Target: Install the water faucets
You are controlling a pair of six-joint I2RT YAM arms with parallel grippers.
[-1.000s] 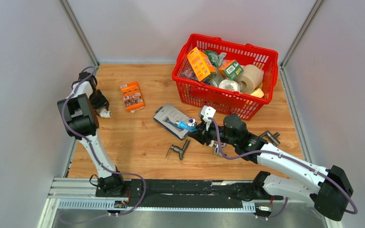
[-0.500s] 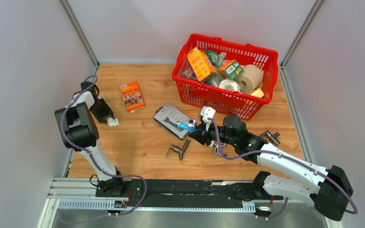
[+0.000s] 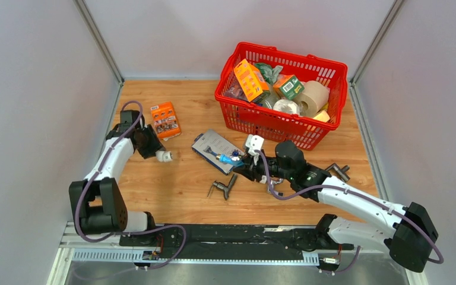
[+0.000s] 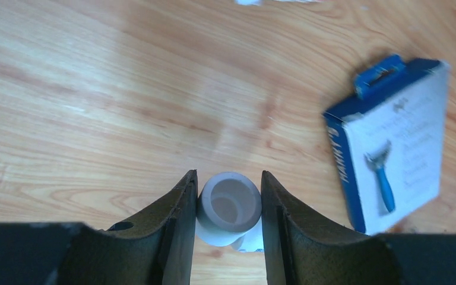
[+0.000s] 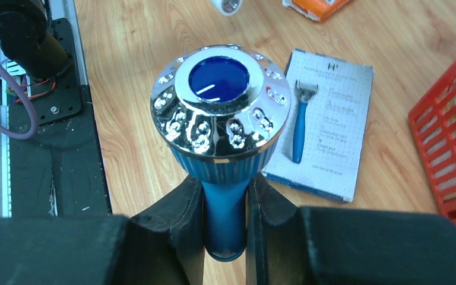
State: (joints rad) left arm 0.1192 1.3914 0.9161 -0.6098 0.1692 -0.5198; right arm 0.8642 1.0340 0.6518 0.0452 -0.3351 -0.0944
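My right gripper (image 3: pixel 244 164) is shut on the light-blue water faucet (image 3: pixel 233 158) and holds it over the near edge of the razor box. In the right wrist view the faucet's blue stem (image 5: pixel 225 217) sits between my fingers (image 5: pixel 181 222), with its chrome-rimmed round top (image 5: pixel 221 113) pointing at the camera. My left gripper (image 3: pixel 157 153) is shut on a short white plastic fitting (image 3: pixel 166 157), left of the razor box. In the left wrist view the fitting (image 4: pixel 228 208) is clamped between both fingers (image 4: pixel 175 228), open end up, just above the wood.
A blue-and-white razor box (image 3: pixel 215 148) lies mid-table, also in the wrist views (image 4: pixel 392 148) (image 5: pixel 326 133). A dark grey metal tap (image 3: pixel 224 188) lies near it. A white elbow piece (image 3: pixel 254 142), an orange box (image 3: pixel 165 120), a red basket (image 3: pixel 261 122) and another metal tap (image 3: pixel 337 171) are around.
My left arm has swung from the far left wall toward the middle, carrying the white fitting. My right gripper has shifted slightly left with the faucet.
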